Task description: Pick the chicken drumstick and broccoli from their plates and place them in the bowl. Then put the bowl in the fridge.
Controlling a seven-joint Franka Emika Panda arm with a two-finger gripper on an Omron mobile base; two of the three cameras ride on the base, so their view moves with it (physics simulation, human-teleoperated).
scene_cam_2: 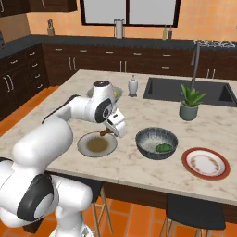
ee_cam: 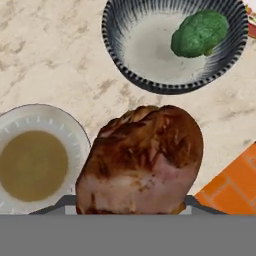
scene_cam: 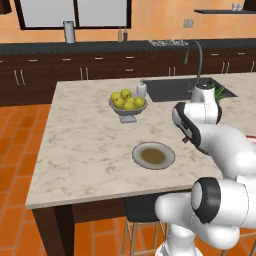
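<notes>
My gripper (scene_cam_2: 108,131) is shut on the chicken drumstick (ee_cam: 145,160), a reddish-brown roasted leg held above the counter between the grey plate (scene_cam_2: 83,141) and the bowl (scene_cam_2: 146,136). In the hand view the drumstick's meaty end hides the fingertips. Only a small brown part of the drumstick (scene_cam: 185,140) pokes out beside the hand. The dark ribbed bowl (ee_cam: 112,35) holds the green broccoli (ee_cam: 200,32) (scene_cam_2: 163,148). The grey plate (ee_cam: 60,120) with its brownish centre is bare. The red-rimmed plate (scene_cam_2: 187,159) lies right of the bowl, also bare. The fridge is out of view.
A grey footed fruit bowl (scene_cam: 127,104) with yellow fruits and a white soap dispenser (scene_cam_2: 133,85) stand behind the plates. A potted plant (scene_cam_2: 190,102) sits by the sink (scene_cam_2: 185,90) and its tall faucet (scene_cam_2: 196,60). Stools stand under the counter's near edge.
</notes>
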